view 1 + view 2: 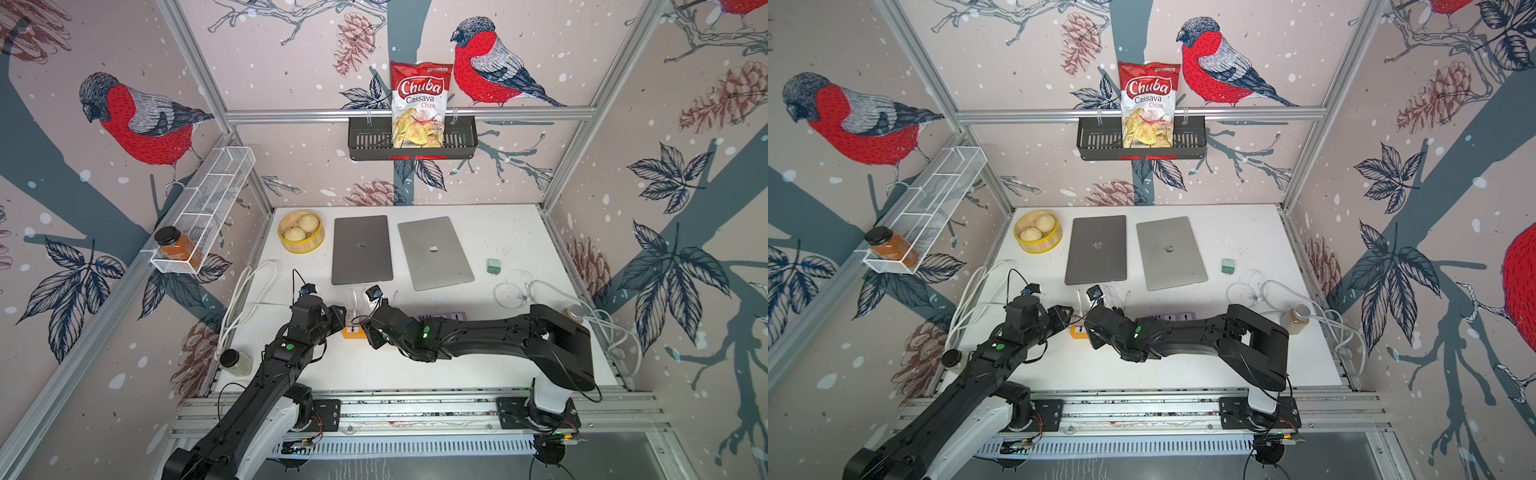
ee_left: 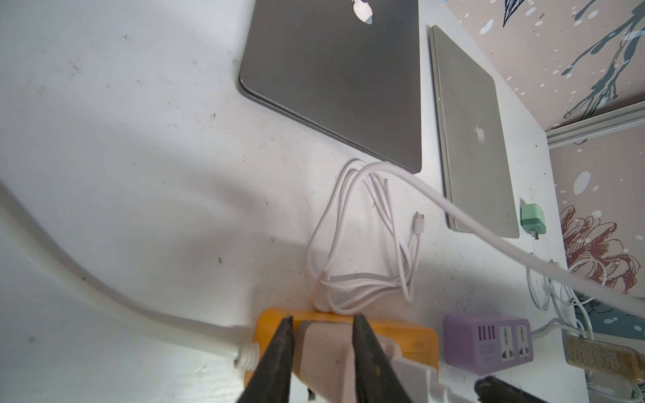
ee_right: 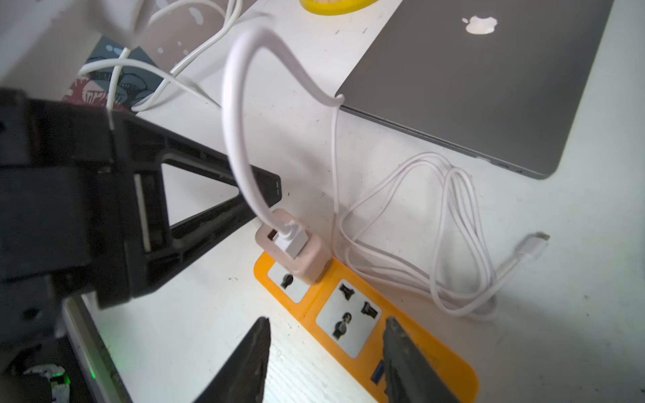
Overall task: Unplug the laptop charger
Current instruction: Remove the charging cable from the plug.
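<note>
Beige charger [image 2: 324, 349], plugged into the orange power strip [image 2: 415, 335] and close to the left gripper [image 2: 324, 318]. Right gripper [image 3: 328, 319] — released, astride that strip.

Your walls [image 1: 270, 62] wear wallpaper of red-breasted birds, pinecones and leaves, framed by aluminium rails [image 1: 291, 115]. A black basket [image 1: 365, 140] hangs on the back rail, a white wire shelf [image 1: 224, 174] on the left wall. The tabletop [image 1: 519, 232] is white, evenly lit.
</note>
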`<control>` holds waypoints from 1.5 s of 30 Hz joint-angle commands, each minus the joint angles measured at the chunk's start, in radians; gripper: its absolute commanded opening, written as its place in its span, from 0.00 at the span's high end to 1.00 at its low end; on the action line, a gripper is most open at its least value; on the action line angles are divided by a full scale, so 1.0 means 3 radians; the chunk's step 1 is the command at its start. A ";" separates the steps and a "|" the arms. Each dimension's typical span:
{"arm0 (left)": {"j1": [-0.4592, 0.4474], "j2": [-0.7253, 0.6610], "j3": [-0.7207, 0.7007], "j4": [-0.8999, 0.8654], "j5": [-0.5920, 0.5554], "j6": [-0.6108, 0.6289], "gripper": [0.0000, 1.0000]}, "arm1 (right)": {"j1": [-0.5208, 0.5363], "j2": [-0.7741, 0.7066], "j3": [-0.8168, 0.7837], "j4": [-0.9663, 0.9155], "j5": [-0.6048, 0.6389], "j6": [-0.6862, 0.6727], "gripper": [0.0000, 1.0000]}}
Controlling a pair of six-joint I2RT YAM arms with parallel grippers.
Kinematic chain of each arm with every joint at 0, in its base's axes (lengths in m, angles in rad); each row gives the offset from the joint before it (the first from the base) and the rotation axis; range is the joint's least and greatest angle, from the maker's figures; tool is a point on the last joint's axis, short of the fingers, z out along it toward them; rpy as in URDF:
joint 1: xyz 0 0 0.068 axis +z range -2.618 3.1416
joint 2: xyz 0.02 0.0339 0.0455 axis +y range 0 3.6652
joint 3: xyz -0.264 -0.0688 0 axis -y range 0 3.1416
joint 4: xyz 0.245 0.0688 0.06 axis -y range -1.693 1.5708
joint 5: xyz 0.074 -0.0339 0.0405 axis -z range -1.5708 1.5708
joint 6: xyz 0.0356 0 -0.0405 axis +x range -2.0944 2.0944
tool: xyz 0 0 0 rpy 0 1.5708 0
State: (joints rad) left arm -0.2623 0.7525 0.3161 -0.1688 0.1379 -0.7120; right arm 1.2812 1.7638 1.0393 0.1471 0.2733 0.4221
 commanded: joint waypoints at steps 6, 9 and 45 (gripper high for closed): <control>-0.0014 -0.0049 -0.0031 0.0005 0.0117 -0.0117 0.70 | -0.0422 -0.0246 -0.0537 0.1109 -0.1208 -0.0762 0.54; -0.0035 -0.0064 -0.0036 -0.0006 0.0114 -0.0126 0.71 | -0.0427 -0.0125 -0.0353 0.0949 -0.1350 -0.1011 0.58; -0.0343 -0.0068 -0.0099 -0.0165 -0.0301 -0.0251 0.73 | -0.0492 0.0384 -0.0039 0.1105 -0.1474 -0.1477 0.64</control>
State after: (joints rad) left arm -0.3622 0.7315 0.2939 -0.1856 0.0521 -0.7856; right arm 1.1362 1.8736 1.0206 0.4671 -0.1452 -0.0017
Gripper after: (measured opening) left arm 0.272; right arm 0.359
